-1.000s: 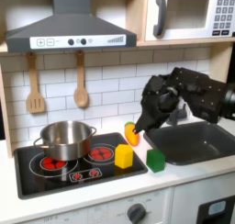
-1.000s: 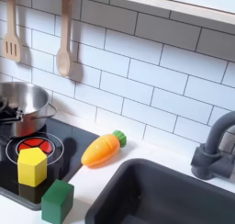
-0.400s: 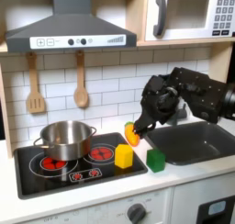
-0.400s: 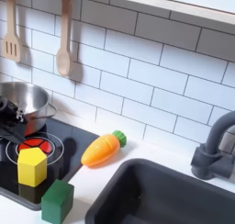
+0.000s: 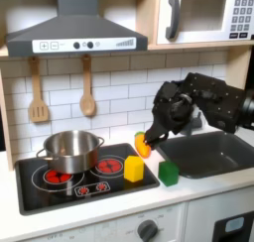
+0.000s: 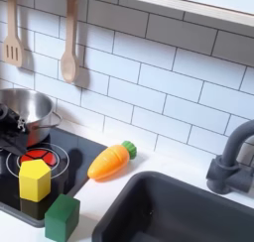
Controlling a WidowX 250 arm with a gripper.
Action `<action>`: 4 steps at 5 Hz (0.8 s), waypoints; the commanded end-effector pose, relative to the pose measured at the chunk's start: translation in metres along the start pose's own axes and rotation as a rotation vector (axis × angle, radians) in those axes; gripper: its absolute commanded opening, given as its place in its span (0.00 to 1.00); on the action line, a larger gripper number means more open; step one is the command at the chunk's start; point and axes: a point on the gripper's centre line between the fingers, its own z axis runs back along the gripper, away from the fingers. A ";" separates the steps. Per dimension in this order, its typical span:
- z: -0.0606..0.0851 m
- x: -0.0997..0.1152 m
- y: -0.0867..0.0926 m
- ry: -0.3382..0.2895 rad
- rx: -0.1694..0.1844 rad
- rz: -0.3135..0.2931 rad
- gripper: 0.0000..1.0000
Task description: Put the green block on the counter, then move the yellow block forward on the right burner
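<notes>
Two blocks wait for me, but I take the scene by size. The counter (image 5: 119, 201) spreads pale around the black stovetop (image 5: 60, 186) and the grey sink (image 5: 213, 152), and its bare front strip looks like the likeliest landing place. The steel pot (image 5: 69, 149) fills the back burner at the first exterior view's left, leaving the other burner to the yellow block. My gripper (image 5: 154, 125) hangs in front of the carrot toy (image 6: 107, 161), beside the sink; whether my fingers are spread or pressed together I cannot tell against my dark arm. The yellow block (image 6: 35, 180) sits beside the red burner ring. The green block (image 6: 62, 217) stands just beside it at the stovetop's edge, so I judge neither step begun.
</notes>
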 end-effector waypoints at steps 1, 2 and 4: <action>-0.013 0.004 0.009 -0.056 -0.011 0.020 1.00; -0.017 0.012 0.013 -0.085 0.008 0.032 0.34; -0.027 0.034 0.018 -0.142 -0.032 0.092 0.00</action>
